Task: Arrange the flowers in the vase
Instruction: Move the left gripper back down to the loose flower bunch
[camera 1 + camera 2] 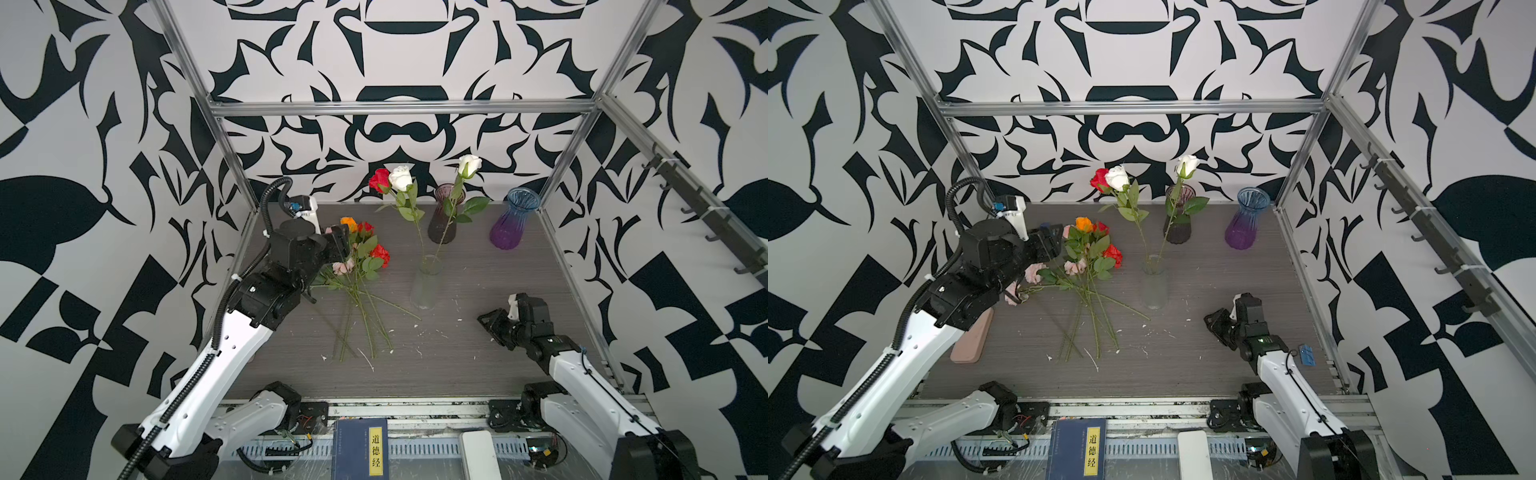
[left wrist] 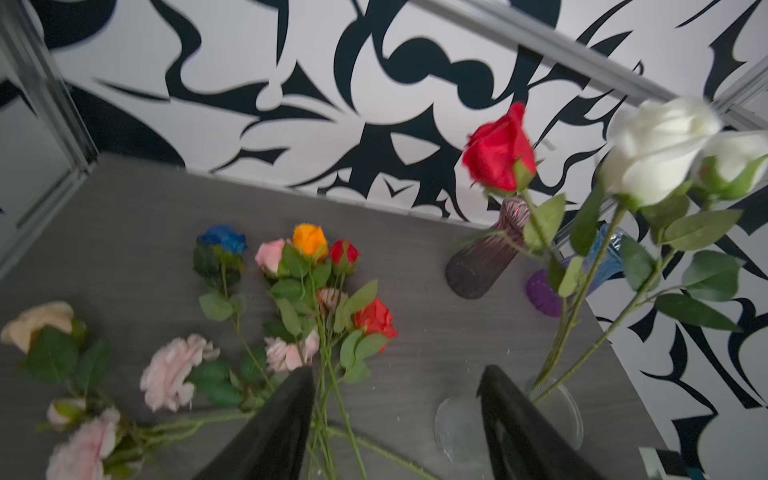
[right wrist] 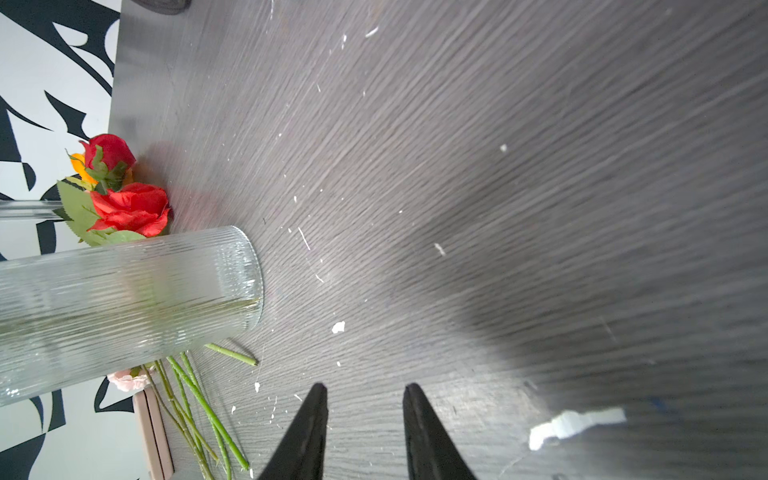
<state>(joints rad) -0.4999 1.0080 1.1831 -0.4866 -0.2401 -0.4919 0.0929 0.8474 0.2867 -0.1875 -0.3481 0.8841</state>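
Observation:
A clear ribbed glass vase [image 1: 428,286] stands mid-table and holds a red rose [image 1: 379,179] and two white roses [image 1: 401,178]; in the right wrist view the vase [image 3: 124,299] fills the side of the picture. The other flowers [image 1: 361,257] lie in a loose pile left of it, stems toward the front; the left wrist view shows blue [image 2: 222,239], orange [image 2: 309,241], red [image 2: 376,318], pink [image 2: 170,372] and peach [image 2: 33,322] blooms. My left gripper [image 2: 395,374] hangs open above the pile's stems, holding nothing. The right gripper [image 3: 365,388] is open and empty, low over bare table right of the vase.
A dark purple vase [image 1: 442,216] and a blue-to-purple vase [image 1: 513,220] stand at the back. A pinkish board [image 1: 971,340] lies under the left arm. A blue book [image 1: 360,451] and a white block [image 1: 480,455] sit at the front rail. White crumbs dot the table.

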